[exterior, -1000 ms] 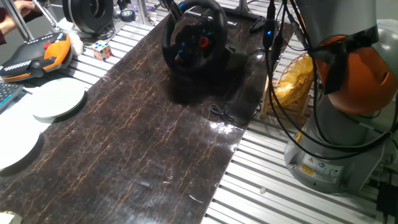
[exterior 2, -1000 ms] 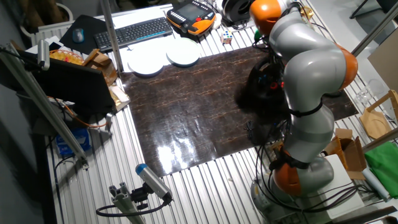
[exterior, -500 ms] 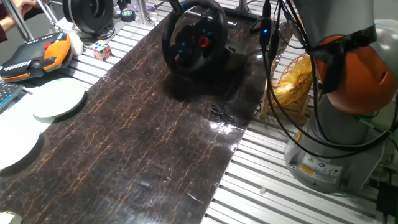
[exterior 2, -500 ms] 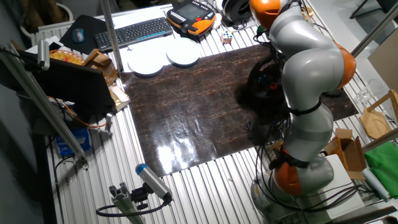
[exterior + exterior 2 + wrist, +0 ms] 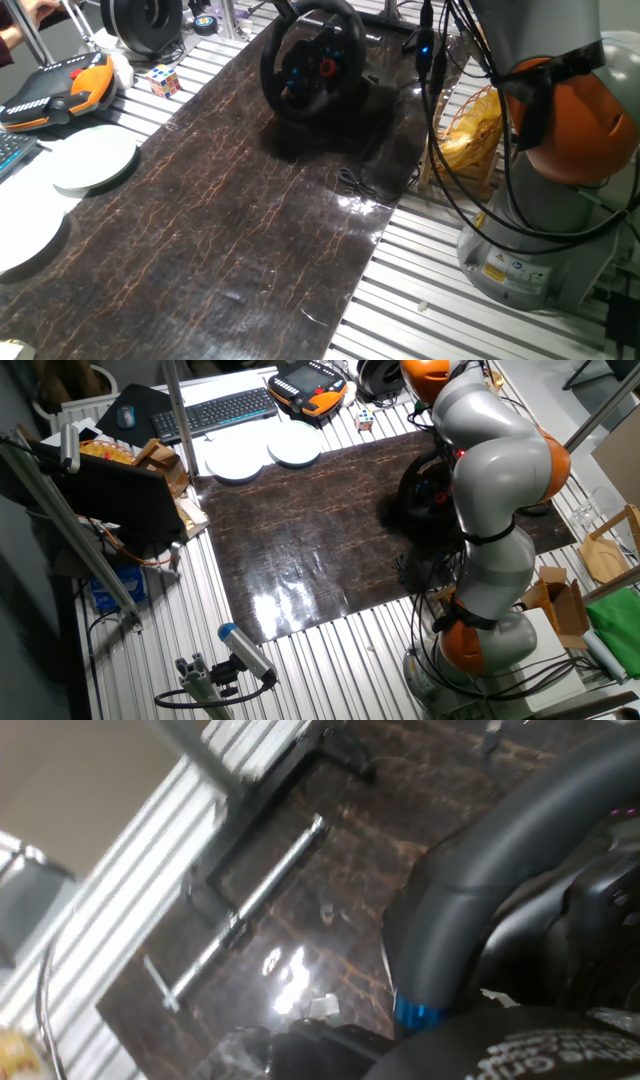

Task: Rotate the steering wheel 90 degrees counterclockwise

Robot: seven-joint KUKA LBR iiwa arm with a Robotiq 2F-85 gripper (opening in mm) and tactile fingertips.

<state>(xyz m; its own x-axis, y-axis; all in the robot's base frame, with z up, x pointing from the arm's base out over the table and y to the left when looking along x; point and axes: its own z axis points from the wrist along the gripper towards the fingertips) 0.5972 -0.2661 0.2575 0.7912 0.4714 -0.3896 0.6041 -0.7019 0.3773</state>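
Your arm has risen a little over the steering wheel (image 5: 312,55) in the last second; the rim is not turning yet. Whether the tool grips it, you cannot tell.

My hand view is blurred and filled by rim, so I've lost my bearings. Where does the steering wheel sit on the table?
Observer: The steering wheel stands on the dark mat, at the end away from the two white plates.
Operator: Anything close beside it?
Observer: Cables hang down from the arm, just beside the wheel's base.
Operator: Can you see the fingers on the rim?
Observer: No. In one fixed view the rim's top runs out of frame, and in the other the arm covers it.
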